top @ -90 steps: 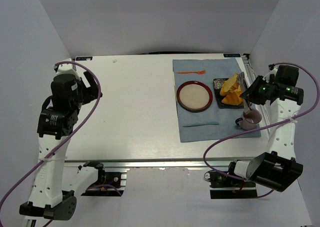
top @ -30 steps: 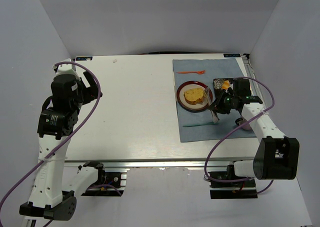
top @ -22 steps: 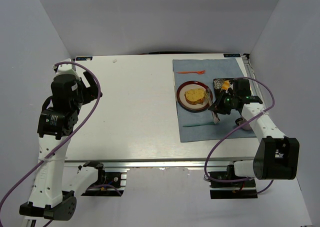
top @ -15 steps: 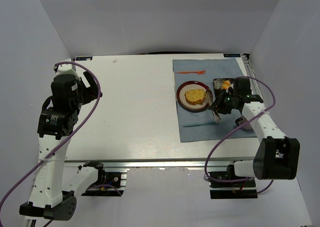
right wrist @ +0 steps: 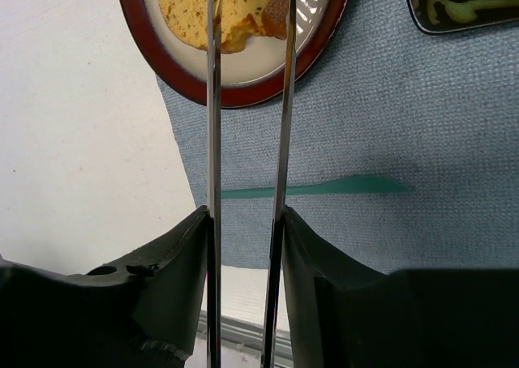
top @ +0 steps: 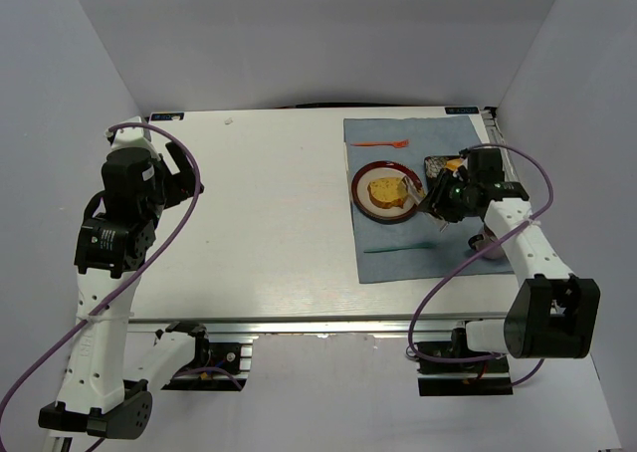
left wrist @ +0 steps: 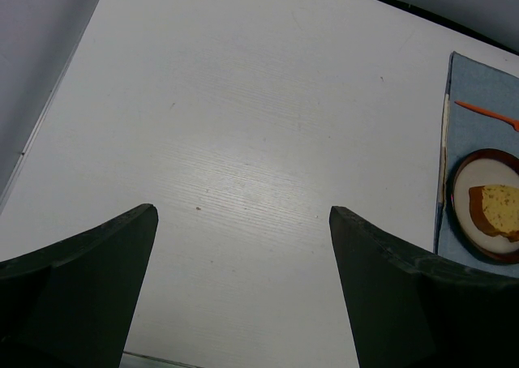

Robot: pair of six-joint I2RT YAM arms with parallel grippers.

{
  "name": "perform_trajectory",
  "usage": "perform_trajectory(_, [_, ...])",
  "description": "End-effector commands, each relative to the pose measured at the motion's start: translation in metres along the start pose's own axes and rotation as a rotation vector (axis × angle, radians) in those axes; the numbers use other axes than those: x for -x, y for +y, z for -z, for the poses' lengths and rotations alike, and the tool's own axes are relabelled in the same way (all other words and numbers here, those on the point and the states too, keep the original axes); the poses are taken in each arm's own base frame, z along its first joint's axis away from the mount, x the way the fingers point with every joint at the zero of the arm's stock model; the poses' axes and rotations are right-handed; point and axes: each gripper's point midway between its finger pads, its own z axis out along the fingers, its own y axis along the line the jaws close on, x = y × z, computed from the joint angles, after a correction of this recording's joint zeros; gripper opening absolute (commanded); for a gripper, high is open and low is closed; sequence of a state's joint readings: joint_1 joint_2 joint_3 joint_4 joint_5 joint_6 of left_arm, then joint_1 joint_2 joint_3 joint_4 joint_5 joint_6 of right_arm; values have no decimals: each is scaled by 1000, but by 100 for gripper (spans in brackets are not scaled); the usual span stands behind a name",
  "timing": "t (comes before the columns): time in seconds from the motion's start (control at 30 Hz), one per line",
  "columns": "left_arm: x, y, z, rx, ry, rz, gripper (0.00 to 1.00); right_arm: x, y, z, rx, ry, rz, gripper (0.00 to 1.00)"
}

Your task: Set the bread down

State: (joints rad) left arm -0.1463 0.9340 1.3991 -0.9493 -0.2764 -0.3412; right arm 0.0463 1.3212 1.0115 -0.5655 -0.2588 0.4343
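The bread, a golden slice with a browner crust, lies on the red plate. It also shows in the right wrist view on the plate, and in the left wrist view. My right gripper is shut on metal tongs. The tongs' two arms reach over the bread, a little apart, and their tips are out of frame. My left gripper is open and empty, high over the bare left side of the table.
A blue cloth lies under the plate. On it are an orange fork, a teal utensil, a black tray with orange pastry, and a purple cup partly behind my right arm.
Three seconds ago the plate was bare and my right gripper was by the black tray. The bread now lies on the plate. In the last second the right gripper drew back slightly right.
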Motion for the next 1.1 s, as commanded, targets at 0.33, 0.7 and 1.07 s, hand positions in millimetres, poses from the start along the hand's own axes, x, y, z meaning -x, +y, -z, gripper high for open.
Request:
perform_trajectory(0.33, [1, -3, 2, -19, -10, 13, 98, 40, 58, 75, 77, -153, 128, 44])
perform_trajectory(0.7, [0, -5, 6, -31, -3, 20, 98, -53, 178, 23, 16, -143, 160, 45])
perform_trajectory(1.07, [-3, -4, 17, -45, 15, 18, 98, -114, 198, -54, -227, -270, 270, 45])
